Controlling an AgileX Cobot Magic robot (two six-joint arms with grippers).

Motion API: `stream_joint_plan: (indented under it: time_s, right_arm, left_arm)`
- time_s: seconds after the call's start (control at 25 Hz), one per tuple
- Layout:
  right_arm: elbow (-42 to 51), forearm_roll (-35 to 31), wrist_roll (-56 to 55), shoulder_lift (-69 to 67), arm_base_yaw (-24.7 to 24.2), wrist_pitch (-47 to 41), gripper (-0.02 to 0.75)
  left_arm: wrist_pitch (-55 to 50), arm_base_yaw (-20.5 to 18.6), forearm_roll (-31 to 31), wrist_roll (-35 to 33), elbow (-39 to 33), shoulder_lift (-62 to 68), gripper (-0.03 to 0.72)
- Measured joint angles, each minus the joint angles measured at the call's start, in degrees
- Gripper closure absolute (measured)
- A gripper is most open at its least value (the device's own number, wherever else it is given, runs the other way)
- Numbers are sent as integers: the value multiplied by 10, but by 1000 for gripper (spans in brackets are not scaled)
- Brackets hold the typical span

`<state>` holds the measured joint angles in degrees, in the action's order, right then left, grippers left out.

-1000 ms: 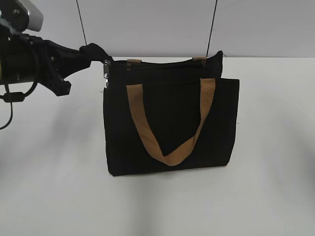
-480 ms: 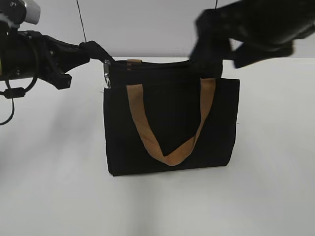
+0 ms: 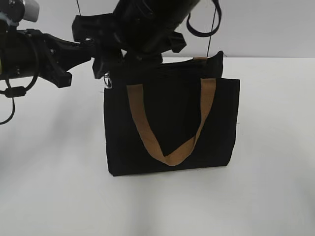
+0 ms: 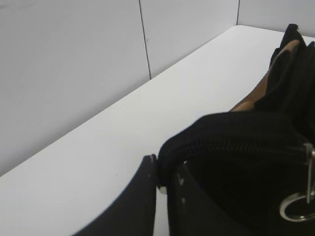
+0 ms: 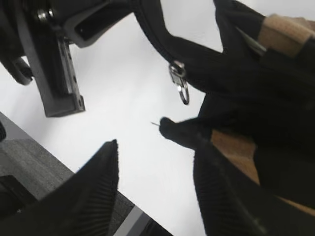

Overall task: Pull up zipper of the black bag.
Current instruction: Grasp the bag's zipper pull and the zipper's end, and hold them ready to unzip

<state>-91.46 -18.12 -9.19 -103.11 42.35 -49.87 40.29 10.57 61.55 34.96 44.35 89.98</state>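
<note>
Exterior view: right gripper (image 5: 155,189) newly swung over black bag (image 3: 172,123), fingers spread beside zipper (image 5: 179,81) pull; left gripper (image 4: 162,172) pinching bag's corner.

One black bag (image 3: 172,123), two tools (image 3: 98,59) (image 5: 155,184).

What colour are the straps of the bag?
Tan-brown straps on the black bag, best in the exterior view.

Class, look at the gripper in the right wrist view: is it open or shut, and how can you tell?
Open. The right gripper shows two ribbed fingers standing apart with bare table between them, holding nothing; the zipper pull hangs beyond them.
</note>
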Motion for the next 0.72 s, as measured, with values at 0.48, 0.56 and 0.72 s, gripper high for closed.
stream_joint_plan:
  time_s: [0.48,0.56,0.72]
  right_arm:
    - [-26,-1,4,-65,-3,30,435]
    - [-26,0,2,-70,-8,37,435]
    - [-27,15,-21,-75,-17,43,437]
  left_arm:
    - [1,0,-2,0,0,0,671]
    - [5,0,-2,0,0,0,671]
    - [12,0,-2,0,0,0,671]
